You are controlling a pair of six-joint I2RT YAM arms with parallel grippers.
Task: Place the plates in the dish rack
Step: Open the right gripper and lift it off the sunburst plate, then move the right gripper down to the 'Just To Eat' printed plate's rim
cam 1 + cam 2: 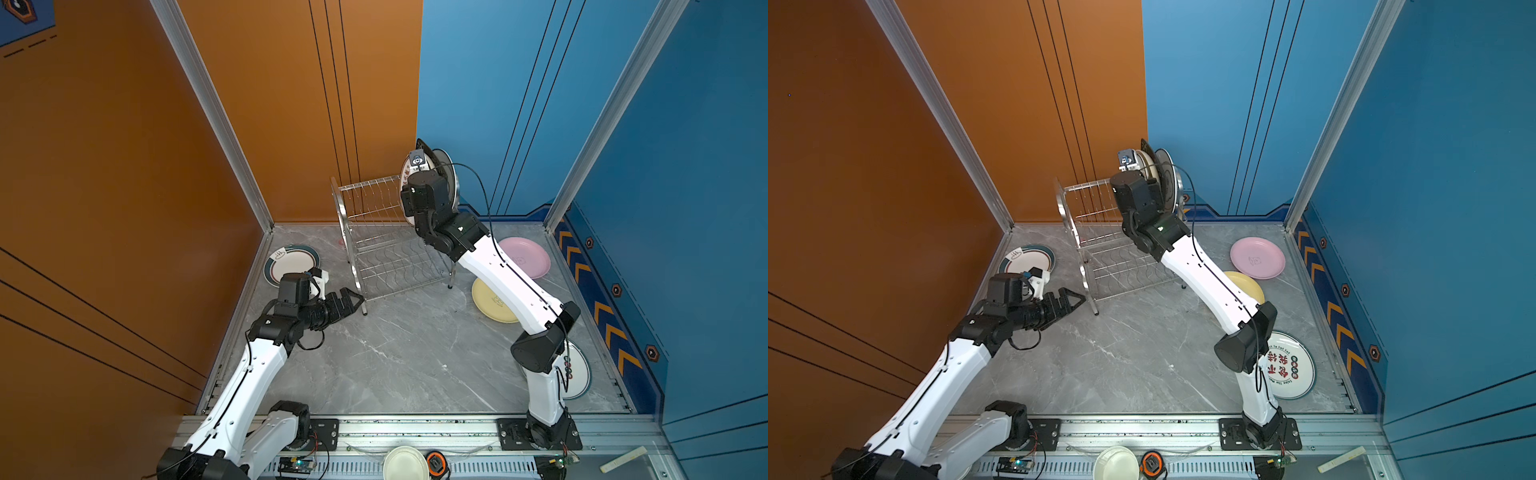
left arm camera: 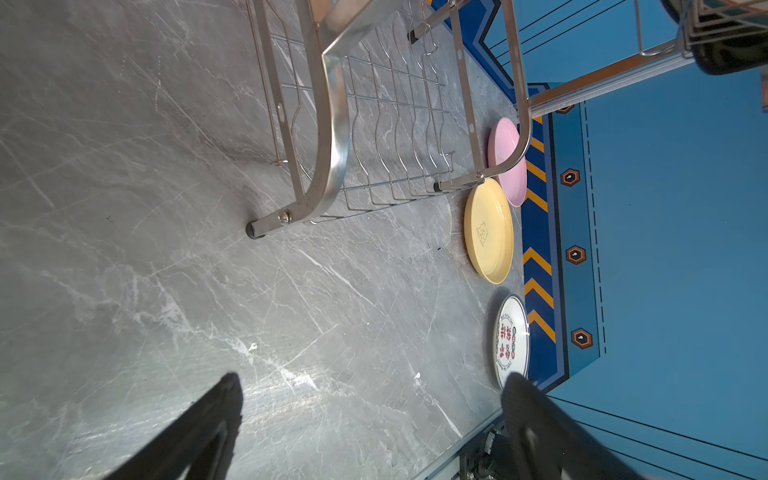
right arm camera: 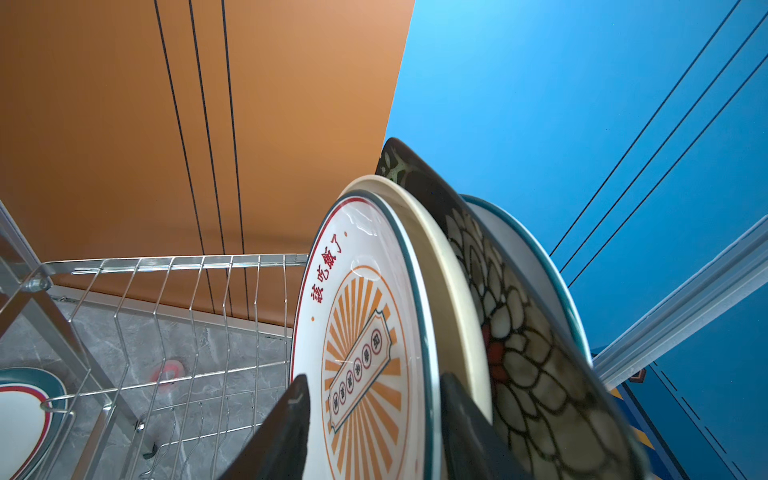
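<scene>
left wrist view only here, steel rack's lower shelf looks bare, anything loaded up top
Observer: Yes, four plates stand on edge at the right end of the top tier of the shiny steel wire dish rack.
Operator: is the right pincer holding one
Observer: The right pincer straddles the rim of the front one, a white round orange-sunburst plate, fingers apart, not pinching.
Operator: any plate on the table outside my view
Observer: One white round plate with a dark green rim lies flat at the far left of the grey marble table.
</scene>
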